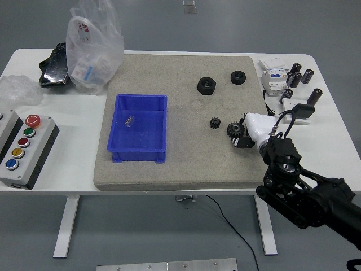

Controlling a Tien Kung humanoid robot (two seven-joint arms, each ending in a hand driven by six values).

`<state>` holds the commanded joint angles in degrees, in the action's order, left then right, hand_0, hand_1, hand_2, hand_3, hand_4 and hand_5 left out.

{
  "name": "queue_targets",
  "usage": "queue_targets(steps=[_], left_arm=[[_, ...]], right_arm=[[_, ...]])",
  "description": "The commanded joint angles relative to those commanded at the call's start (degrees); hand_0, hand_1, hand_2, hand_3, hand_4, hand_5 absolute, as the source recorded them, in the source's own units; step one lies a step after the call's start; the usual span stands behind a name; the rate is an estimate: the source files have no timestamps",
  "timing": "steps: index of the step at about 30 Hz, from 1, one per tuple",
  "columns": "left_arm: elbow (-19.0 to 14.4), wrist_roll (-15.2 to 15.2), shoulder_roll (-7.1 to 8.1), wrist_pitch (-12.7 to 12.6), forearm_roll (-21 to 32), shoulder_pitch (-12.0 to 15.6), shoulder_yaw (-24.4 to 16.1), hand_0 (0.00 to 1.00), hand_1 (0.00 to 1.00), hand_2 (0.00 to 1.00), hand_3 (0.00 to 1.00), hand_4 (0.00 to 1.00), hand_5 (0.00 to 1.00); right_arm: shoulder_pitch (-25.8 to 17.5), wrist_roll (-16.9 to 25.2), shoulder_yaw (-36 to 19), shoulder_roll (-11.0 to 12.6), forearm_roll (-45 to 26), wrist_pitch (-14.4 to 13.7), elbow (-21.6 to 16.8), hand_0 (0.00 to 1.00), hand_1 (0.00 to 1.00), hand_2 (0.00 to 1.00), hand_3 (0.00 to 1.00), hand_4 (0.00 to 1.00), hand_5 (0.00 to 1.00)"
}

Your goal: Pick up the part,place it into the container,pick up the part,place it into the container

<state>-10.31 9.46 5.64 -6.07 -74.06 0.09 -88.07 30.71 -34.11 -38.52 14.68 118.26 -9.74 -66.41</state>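
Head view, from your left: a button box point(22, 148) sits at the left edge, then a plastic bag point(93, 48) at upper left; its print is too small to read. Mid-frame is the blue bin point(139, 129). One small gear point(214, 122) lies right of it. Your right hand point(252, 131) touches another gear point(234, 130); you cannot tell its finger state.

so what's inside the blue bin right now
The blue bin holds one small pale part lying on its floor near the back left. The rest of the floor looks bare; the near wall hides a thin strip behind it.
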Motion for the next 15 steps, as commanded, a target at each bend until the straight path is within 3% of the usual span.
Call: queue_targets(steps=[3, 9, 15], left_arm=[[0.0, 0.0, -0.02, 0.0, 0.0, 0.0, 0.0, 0.666, 0.622, 0.586, 0.655, 0.76, 0.369], [0.0, 0.0, -0.05, 0.0, 0.0, -0.1, 0.0, 0.666, 0.622, 0.586, 0.655, 0.76, 0.369], [0.0, 0.1, -0.05, -0.1, -0.1, -0.1, 0.0, 0.666, 0.622, 0.586, 0.654, 0.76, 0.369]], right_arm=[[0.3, 0.5, 0.5, 0.2, -0.3, -0.7, -0.7, 0.241, 0.412, 0.333, 0.399, 0.3, 0.054], [3.2, 1.4, 3.9, 0.9, -0.3, -2.6, -5.7, 0.241, 0.412, 0.33, 0.399, 0.297, 0.05], [7.0, 1.7, 8.3, -0.6, 0.1, -3.4, -9.7, 0.237, 0.41, 0.325, 0.398, 0.291, 0.057]])
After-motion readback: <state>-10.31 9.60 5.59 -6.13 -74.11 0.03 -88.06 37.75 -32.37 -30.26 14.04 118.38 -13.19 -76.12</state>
